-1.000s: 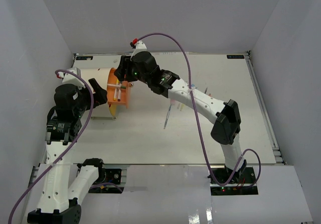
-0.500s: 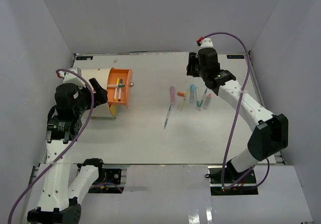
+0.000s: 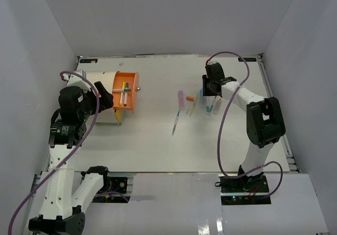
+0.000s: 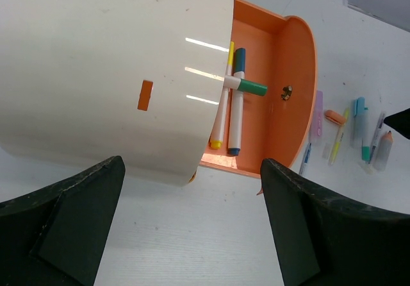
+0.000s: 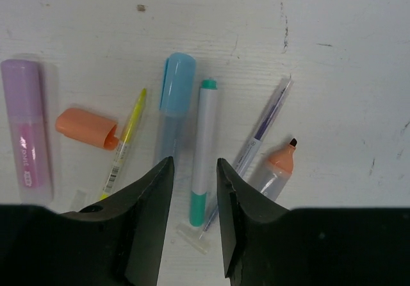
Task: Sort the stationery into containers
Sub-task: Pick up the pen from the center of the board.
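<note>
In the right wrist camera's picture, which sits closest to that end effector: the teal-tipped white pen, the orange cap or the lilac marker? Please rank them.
1. the teal-tipped white pen, lying between the fingers of the right end effector.
2. the orange cap, further toward the picture's left.
3. the lilac marker, at the picture's far left edge.

White table (image 3: 152, 156) under me, scuffed and speckled up close. Plain pale grey walls (image 3: 168, 13) box it in on three sides. Even light, glossy near ledge (image 3: 184, 214).
</note>
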Motion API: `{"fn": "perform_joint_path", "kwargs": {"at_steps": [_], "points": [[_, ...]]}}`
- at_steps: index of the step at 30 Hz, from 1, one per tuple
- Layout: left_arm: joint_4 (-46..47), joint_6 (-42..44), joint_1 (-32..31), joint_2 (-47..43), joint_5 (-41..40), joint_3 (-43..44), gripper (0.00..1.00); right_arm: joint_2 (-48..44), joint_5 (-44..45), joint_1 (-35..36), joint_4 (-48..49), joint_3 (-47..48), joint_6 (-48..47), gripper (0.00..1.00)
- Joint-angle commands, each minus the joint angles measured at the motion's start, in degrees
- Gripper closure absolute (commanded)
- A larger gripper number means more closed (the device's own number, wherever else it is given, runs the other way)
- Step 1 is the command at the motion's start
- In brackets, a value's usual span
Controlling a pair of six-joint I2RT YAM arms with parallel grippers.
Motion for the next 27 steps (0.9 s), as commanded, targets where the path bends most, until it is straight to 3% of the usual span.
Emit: {"fn": "perform_joint_path", "kwargs": {"at_steps": [1, 16, 27], "points": [[-0.70, 0.24, -0.36, -0.18, 0.29, 0.04, 0.02, 2.29, -0.33, -1.13, 0.45, 1.79, -0.31, 0.61], [-0.44, 0.24, -0.36, -0.27, 0.29, -0.93, 0.02, 11.60, -1.39, -1.92, 0.62, 2.41, 0.49, 0.65], [-0.53, 0.15, -0.27, -0.36, 0.29, -0.93, 0.02, 11.26, -0.43, -2.80, 0.62, 2.76, 2.77, 0.88]]}}
